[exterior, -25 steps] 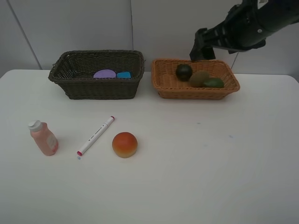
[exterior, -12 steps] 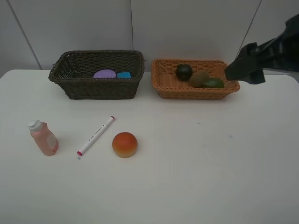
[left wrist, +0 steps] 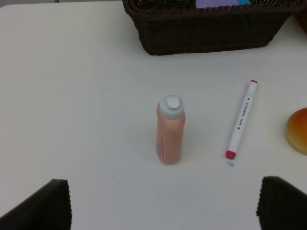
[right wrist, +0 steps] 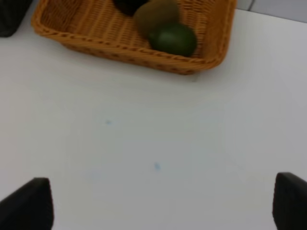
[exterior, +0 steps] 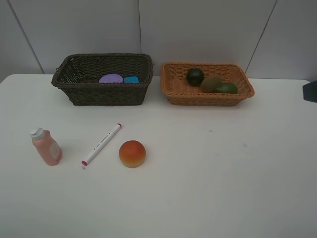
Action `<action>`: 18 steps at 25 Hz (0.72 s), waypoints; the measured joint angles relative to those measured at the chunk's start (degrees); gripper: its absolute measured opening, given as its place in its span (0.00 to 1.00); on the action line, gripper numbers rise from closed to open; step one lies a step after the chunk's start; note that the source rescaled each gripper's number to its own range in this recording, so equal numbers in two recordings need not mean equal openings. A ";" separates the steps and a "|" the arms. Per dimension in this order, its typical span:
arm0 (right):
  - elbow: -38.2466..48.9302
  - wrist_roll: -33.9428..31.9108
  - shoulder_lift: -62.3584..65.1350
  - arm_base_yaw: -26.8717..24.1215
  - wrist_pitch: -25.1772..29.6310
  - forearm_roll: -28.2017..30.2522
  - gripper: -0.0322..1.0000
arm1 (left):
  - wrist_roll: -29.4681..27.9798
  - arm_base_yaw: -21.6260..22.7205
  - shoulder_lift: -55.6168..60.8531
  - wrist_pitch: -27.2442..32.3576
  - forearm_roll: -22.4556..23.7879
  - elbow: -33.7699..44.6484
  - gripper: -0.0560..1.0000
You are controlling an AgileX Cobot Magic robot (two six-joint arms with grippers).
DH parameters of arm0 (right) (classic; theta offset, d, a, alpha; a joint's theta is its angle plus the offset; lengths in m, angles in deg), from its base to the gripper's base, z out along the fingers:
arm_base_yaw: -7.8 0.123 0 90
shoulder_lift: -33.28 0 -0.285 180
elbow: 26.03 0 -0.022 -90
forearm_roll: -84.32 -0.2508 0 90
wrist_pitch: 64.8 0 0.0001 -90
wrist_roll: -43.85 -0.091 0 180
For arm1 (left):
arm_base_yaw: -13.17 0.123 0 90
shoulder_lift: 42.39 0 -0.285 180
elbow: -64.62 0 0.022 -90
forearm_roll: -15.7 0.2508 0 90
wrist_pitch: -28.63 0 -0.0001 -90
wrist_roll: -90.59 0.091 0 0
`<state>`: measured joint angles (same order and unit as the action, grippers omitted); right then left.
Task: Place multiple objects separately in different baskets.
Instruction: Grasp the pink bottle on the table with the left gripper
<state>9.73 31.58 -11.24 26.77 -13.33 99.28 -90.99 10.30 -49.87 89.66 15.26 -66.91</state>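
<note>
On the white table stand a pink white-capped bottle, a white marker and an orange-red round fruit. The dark brown basket holds a purple-lidded jar and a blue eraser. In the light orange basket lie a mangosteen, a kiwi and a lime. My left gripper is open, short of the bottle. My right gripper is open over bare table, short of the light basket.
Both baskets sit side by side along the table's far edge, in front of a grey wall. A dark piece of the right arm shows at the right edge of the exterior high view. The left arm is outside that view.
The right arm has pulled back from above the light orange basket to the right, almost leaving the exterior high view. The objects have not moved.
</note>
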 joint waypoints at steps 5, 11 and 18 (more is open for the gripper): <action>0.82 -0.13 9.33 -3.92 2.85 -0.47 1.00 | 0.00 0.00 0.00 0.00 0.00 0.00 1.00; 1.11 -0.13 18.42 -8.44 7.57 -1.19 1.00 | 0.00 0.00 0.00 0.00 0.00 0.00 1.00; 3.85 -0.07 26.28 -15.23 8.20 -2.21 1.00 | 0.00 0.00 0.00 0.00 0.00 0.00 1.00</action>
<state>13.58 31.50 15.04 11.54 -5.13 97.07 -90.99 10.30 -49.87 89.66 15.26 -66.91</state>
